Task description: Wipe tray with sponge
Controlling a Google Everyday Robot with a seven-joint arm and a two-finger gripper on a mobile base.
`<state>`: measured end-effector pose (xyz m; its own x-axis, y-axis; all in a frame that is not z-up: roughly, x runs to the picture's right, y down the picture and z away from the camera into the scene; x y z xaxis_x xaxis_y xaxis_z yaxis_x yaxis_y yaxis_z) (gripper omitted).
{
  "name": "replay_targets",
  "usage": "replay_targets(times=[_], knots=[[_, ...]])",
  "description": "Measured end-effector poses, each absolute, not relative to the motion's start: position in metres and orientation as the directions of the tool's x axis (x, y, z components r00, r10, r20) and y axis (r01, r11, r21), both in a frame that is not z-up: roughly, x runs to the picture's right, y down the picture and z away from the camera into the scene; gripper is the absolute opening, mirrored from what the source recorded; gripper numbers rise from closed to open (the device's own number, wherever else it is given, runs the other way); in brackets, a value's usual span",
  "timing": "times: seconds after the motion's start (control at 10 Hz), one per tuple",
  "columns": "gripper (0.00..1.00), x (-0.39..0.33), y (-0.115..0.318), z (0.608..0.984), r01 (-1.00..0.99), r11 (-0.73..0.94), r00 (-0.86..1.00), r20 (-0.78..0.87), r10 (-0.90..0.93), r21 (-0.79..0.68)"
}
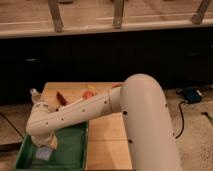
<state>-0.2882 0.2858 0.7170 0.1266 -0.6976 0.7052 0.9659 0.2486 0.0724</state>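
Note:
The green tray point(75, 150) lies at the front left corner of the light wooden table. The pale blue-grey sponge point(43, 153) rests on the tray floor near its left rim. My gripper point(47, 145) points down from the bent white arm point(80, 110) and sits right on top of the sponge, covering its upper part. The arm's wrist hides where the gripper meets the sponge.
A small clear bottle with a white cap point(34, 94) stands at the table's back left corner. A red item point(61, 99) and an orange item point(88, 94) lie behind the arm. The wooden tabletop point(107, 135) extends right of the tray. A dark counter wall runs behind.

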Motion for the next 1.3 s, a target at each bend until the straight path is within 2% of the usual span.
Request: replay_targets(times=[0.4, 0.7, 1.0, 1.3], knots=[[0.0, -0.233, 0.299, 0.719, 0.973, 0.22, 0.201, 0.705, -0.68, -0.066], [0.0, -0.218, 0.3, 0.744, 0.968, 0.221, 0.238, 0.683, -0.691, -0.114], [0.0, -0.226, 0.286, 0.775, 0.967, 0.24, 0.236, 0.659, -0.714, -0.085], [0.0, -0.26, 0.279, 0.772, 0.968, 0.252, 0.185, 0.652, -0.735, 0.009]])
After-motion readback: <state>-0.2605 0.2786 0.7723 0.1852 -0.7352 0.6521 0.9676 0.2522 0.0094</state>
